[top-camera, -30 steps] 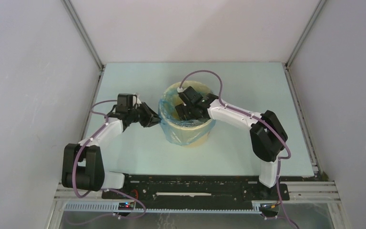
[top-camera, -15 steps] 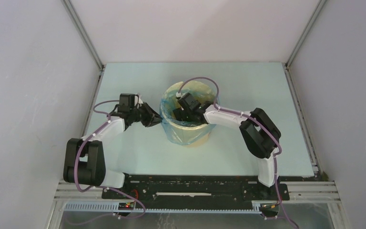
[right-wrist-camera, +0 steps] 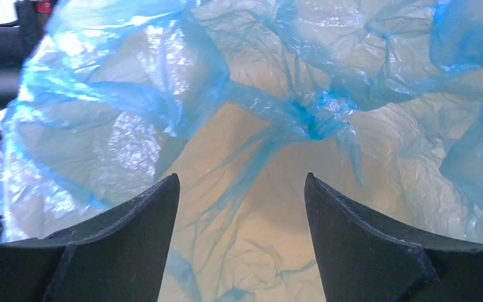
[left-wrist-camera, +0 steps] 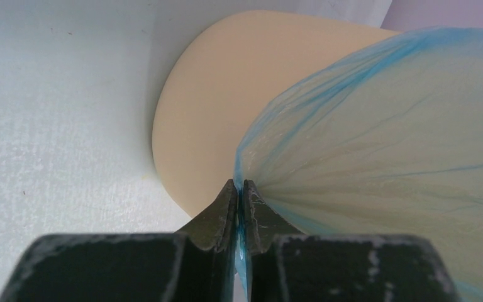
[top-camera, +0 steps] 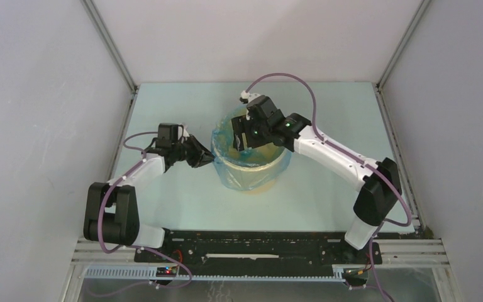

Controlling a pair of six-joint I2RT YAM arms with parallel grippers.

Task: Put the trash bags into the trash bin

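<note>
The pale yellow-tan trash bin (top-camera: 269,180) stands mid-table. The light-blue trash bag (top-camera: 227,173) lies inside it and hangs over its left and front rim. My left gripper (top-camera: 207,158) is at the bin's left side, shut on the bag's edge. In the left wrist view its tips (left-wrist-camera: 239,184) pinch the blue film (left-wrist-camera: 383,138) against the bin's wall (left-wrist-camera: 201,107). My right gripper (top-camera: 243,136) hovers over the far part of the bin's mouth, open and empty. In the right wrist view it (right-wrist-camera: 242,179) looks down on the crumpled bag (right-wrist-camera: 132,126) lining the inside.
The pale green table top (top-camera: 327,113) is bounded by grey walls with metal corner rails (top-camera: 110,47) at left and right. The arm bases sit on a black rail (top-camera: 251,242) at the near edge.
My right gripper has risen out of the bin and moved toward its far rim, with the arm stretched out. The left gripper has closed fully on the bag's edge.
</note>
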